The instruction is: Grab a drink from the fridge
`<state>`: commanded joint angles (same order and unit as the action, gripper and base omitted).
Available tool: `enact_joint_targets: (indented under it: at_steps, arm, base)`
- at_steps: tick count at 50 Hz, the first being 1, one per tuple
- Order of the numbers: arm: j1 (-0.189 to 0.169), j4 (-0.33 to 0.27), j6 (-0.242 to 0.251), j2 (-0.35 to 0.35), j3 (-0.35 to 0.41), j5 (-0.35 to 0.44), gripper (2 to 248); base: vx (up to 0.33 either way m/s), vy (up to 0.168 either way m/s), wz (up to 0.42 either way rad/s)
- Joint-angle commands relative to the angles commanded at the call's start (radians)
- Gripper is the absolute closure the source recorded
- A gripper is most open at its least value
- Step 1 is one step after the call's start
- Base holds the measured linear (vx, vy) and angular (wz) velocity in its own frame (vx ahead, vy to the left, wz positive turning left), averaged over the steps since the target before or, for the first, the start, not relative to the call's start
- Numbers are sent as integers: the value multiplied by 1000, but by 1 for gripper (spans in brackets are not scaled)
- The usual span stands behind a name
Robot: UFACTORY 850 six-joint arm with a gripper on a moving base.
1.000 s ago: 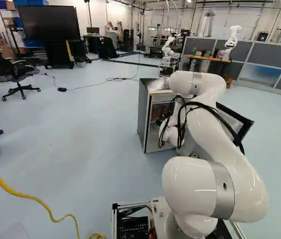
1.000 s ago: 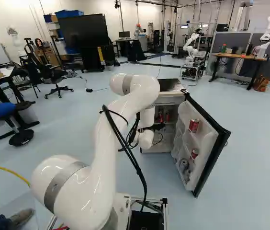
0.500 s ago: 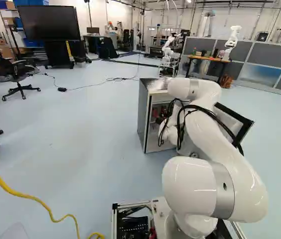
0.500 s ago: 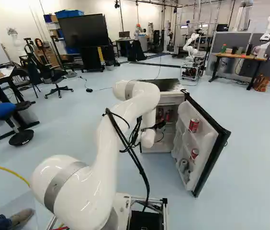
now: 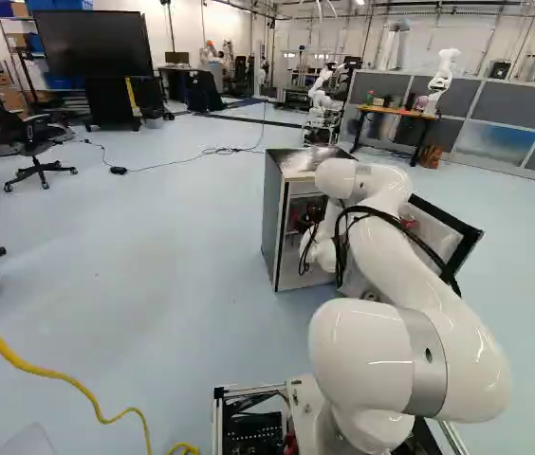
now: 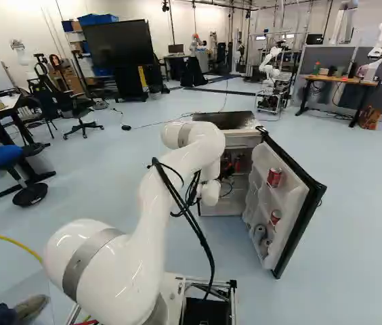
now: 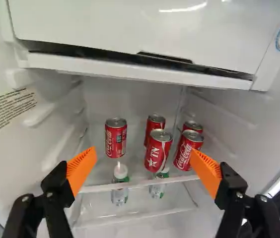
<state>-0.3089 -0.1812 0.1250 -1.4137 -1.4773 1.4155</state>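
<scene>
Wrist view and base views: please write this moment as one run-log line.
gripper: open, holding nothing | ahead: five red cans on shelf, bottles below | fridge door: open | drink: not yet grasped

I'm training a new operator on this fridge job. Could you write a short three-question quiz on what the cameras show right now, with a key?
1. Multiple choice: how many red cans can be seen above the shelf in the wrist view?
A) three
B) five
C) eight

2. True or false: the gripper is shut on one of those red cans.

3. Fill in the missing word: in the right base view, the fridge door stands ____.

Key:
1. B
2. False
3. open
</scene>
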Motion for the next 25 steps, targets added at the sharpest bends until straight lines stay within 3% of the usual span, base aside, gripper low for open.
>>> enact_joint_targets:
  at_steps: [25]
  arm:
    - [-2,9,0,-36,-65,-15,3]
  base:
    - [0,0,0]
